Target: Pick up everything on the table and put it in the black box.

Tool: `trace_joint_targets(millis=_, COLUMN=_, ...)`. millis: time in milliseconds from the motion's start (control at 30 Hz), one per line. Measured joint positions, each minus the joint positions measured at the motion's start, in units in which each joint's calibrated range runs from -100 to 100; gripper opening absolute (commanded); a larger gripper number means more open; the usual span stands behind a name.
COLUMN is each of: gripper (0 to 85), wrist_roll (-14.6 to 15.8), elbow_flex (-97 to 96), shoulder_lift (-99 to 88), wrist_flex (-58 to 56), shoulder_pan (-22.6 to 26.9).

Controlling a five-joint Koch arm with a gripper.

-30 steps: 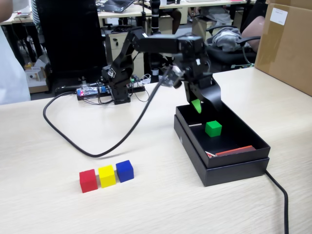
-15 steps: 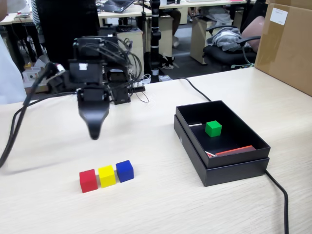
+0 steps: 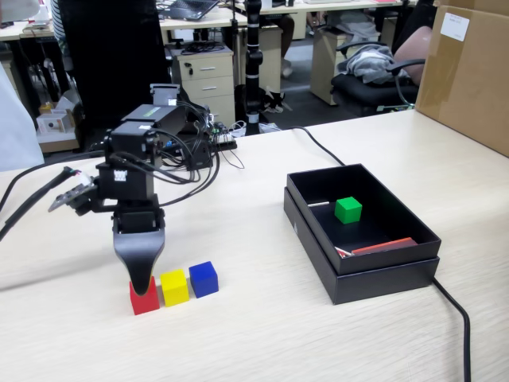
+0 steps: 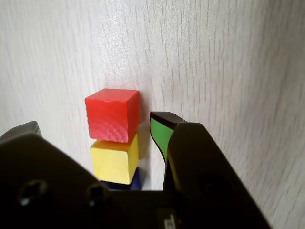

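Risk: yellow cube (image 4: 115, 160) touching red cube (image 4: 112, 115), blue cube (image 3: 203, 278) just beyond in the same row. Closing off-centre likely to nudge the yellow neighbour or tip the red cube, given the tight spacing.

Tool (image 3: 141, 288) lowered over the red cube, jaws parted wide, empty. In the wrist view, one green-padded finger (image 4: 161, 133) just beside the red cube, apparently not touching; other finger well apart.

Green cube (image 3: 347, 209) inside the black box (image 3: 382, 274), far from the red cube across the bench (image 3: 254, 334).
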Motion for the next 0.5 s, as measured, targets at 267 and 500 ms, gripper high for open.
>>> trace_joint_targets(millis=267, gripper=32.3, wrist_roll=0.0, elbow_flex=3.9, shoulder_lift=7.0, wrist_flex=0.0, shoulder_pan=0.0)
trace_joint_targets(millis=500, gripper=10.5, wrist_roll=0.0, elbow_flex=5.6, shoulder_lift=8.7, wrist_flex=0.0, shoulder_pan=-0.2)
